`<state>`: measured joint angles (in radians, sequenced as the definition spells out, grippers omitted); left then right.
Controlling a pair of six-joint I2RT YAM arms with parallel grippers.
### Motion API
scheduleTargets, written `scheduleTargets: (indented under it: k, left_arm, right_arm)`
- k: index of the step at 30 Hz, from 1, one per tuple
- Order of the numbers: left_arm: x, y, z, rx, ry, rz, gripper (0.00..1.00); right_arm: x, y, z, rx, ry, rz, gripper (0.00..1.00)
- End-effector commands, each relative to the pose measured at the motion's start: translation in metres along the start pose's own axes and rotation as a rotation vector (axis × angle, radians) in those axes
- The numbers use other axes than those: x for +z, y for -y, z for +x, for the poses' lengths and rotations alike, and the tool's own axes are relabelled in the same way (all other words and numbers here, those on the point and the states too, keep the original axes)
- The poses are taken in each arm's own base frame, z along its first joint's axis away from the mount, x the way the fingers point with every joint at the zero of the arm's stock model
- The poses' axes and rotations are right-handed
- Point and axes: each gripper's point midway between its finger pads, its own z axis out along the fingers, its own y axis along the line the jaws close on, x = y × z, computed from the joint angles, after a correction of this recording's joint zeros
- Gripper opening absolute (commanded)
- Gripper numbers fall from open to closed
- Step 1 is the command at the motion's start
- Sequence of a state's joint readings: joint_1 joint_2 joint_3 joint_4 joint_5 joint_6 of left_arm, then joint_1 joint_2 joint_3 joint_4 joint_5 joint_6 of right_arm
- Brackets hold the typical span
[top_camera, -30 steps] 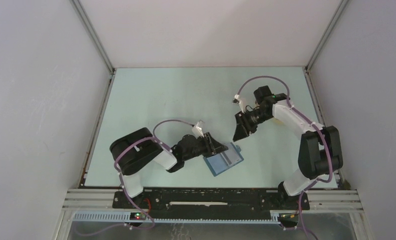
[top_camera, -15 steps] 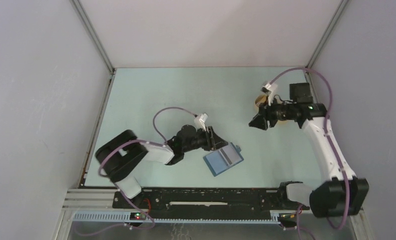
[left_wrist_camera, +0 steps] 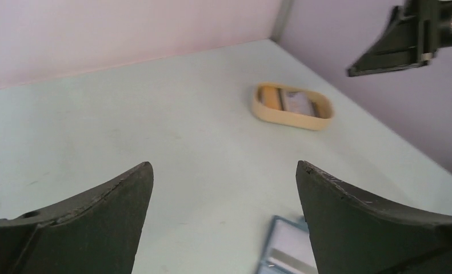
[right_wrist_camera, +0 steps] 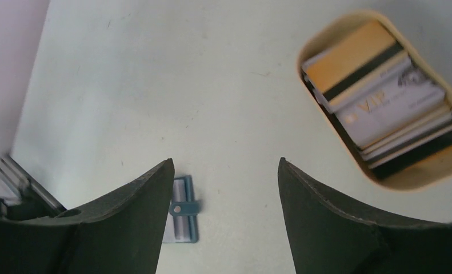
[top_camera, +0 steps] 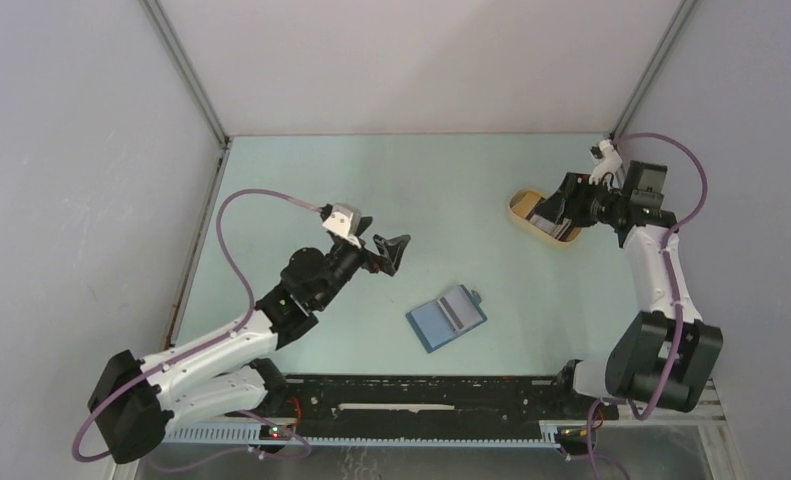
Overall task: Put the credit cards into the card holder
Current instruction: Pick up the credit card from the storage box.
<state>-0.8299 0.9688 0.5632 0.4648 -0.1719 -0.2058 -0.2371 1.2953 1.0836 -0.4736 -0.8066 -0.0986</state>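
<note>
The pale green tabletop carries a tan oval tray holding the stacked credit cards, their long edges slantwise to the finger gap of the right end effector. That end effector hovers just short of the tray, spread and empty. The left end effector, likewise spread and empty, hangs well apart from the tray, and the card holder lies flat nearer the arms' bases.

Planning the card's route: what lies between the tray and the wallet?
Nothing. The top view shows only bare table between the tray and the wallet.
</note>
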Motion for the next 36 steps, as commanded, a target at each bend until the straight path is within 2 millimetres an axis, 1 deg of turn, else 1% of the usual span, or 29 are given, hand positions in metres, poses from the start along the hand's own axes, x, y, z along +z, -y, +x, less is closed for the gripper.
scheduleTargets:
  k: [1, 5, 9, 11, 13, 15, 19, 24, 28, 36]
  left_arm:
    - [-0.008, -0.049, 0.009, 0.119, 0.001, -0.179, 1.0]
    - [-0.004, -0.046, 0.01, 0.126, -0.004, -0.152, 1.0]
    - [-0.001, -0.043, 0.02, 0.078, 0.026, -0.132, 1.0]
    - [-0.002, -0.039, 0.029, 0.03, 0.063, -0.1, 1.0]
    - [-0.004, -0.034, 0.039, -0.005, 0.096, -0.055, 1.0]
    - [-0.003, -0.028, 0.041, -0.005, 0.104, -0.016, 1.0]
    - [-0.002, -0.027, 0.043, -0.004, 0.089, -0.018, 1.0]
    - [-0.002, -0.025, 0.044, 0.001, 0.088, -0.004, 1.0]
    - [-0.001, -0.024, 0.045, 0.001, 0.083, 0.002, 1.0]
    - [-0.001, -0.023, 0.047, 0.0, 0.079, 0.008, 1.0]
  right_arm:
    - [0.009, 0.023, -0.01, 0.234, 0.049, 0.083, 0.75]
    - [0.023, 0.055, -0.011, 0.338, 0.061, 0.188, 0.72]
    - [0.035, 0.09, -0.006, 0.473, 0.041, 0.24, 0.7]
    - [0.04, 0.106, -0.004, 0.517, 0.029, 0.251, 0.67]
    - [0.047, 0.117, -0.001, 0.542, 0.013, 0.261, 0.64]
    - [0.055, 0.127, 0.002, 0.558, 0.004, 0.273, 0.64]
    - [0.061, 0.148, 0.005, 0.593, 0.003, 0.334, 0.63]
    - [0.071, 0.165, 0.019, 0.651, -0.031, 0.354, 0.63]
    - [0.075, 0.172, 0.019, 0.667, -0.032, 0.364, 0.62]
    - [0.085, 0.185, 0.035, 0.694, -0.063, 0.401, 0.62]
